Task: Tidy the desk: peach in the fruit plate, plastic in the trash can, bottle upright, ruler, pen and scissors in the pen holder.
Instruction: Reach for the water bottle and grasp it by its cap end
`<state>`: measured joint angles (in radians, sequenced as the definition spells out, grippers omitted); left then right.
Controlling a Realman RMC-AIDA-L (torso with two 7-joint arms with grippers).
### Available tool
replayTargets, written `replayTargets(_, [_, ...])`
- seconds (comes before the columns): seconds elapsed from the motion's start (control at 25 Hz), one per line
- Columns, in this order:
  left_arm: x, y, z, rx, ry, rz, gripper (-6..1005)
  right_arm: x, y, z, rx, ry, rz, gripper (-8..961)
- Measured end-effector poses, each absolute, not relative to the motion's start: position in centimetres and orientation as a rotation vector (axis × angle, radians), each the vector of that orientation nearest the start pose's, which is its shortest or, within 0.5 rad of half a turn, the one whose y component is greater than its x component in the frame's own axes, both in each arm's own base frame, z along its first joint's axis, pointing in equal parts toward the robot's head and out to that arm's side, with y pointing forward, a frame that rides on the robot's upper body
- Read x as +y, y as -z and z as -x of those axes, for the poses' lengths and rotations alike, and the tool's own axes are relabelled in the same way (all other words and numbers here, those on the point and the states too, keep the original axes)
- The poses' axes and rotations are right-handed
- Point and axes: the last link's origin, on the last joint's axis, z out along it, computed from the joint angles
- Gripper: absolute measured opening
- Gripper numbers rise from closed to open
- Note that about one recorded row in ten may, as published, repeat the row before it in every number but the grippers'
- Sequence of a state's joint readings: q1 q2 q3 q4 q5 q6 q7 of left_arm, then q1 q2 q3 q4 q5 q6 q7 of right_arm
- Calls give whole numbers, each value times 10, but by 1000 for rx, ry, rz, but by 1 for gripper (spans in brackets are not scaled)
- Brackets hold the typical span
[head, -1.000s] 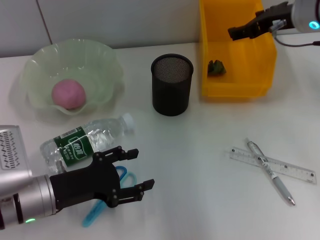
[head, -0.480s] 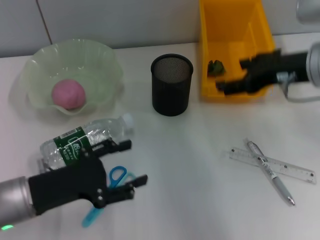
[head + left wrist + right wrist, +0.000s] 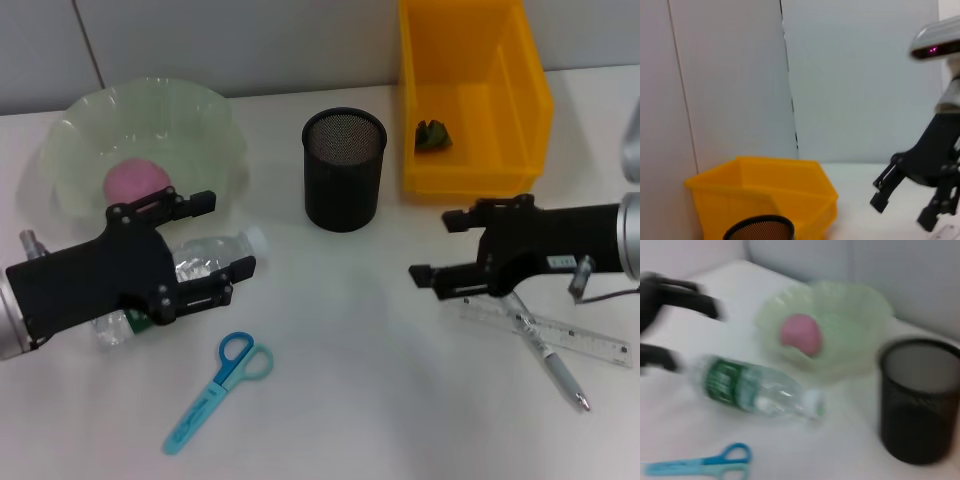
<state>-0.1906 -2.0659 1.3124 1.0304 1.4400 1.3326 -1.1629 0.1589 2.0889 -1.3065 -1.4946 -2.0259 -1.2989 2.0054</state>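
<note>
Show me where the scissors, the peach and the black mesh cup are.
scissors (image 3: pixel 215 392): head view, on the blue handles' shaft.
peach (image 3: pixel 135 180): head view, on its pink top.
black mesh cup (image 3: pixel 343 175): head view, on its side wall.

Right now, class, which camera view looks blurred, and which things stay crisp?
Right wrist view: smeared throughout, the black left gripper streaked and the clear plastic bottle soft. Head view: crisp on the black mesh pen holder and blue scissors. Left wrist view: the yellow bin is fairly clear; the right gripper is slightly soft.
</note>
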Motion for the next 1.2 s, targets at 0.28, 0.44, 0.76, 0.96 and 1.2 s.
replayTargets(0.28, [305, 6, 228, -157, 677, 2666, 800, 282, -12, -252, 453, -531, 2612, 842])
replayTargets(0.44, [311, 11, 227, -185, 585, 2730, 800, 271, -1, -283, 409, -608, 2545, 842])
replayTargets(0.76, [331, 15, 213, -132, 420, 2769, 801, 256, 5, -310, 536, -667, 2527, 842])
replayTargets(0.96, [350, 14, 200, -107, 254, 2765, 801, 246, 1, -314, 524, -715, 2529, 842])
replayTargets(1.2, [369, 19, 190, -137, 88, 2752, 800, 244, 1, -316, 541, -732, 2521, 842])
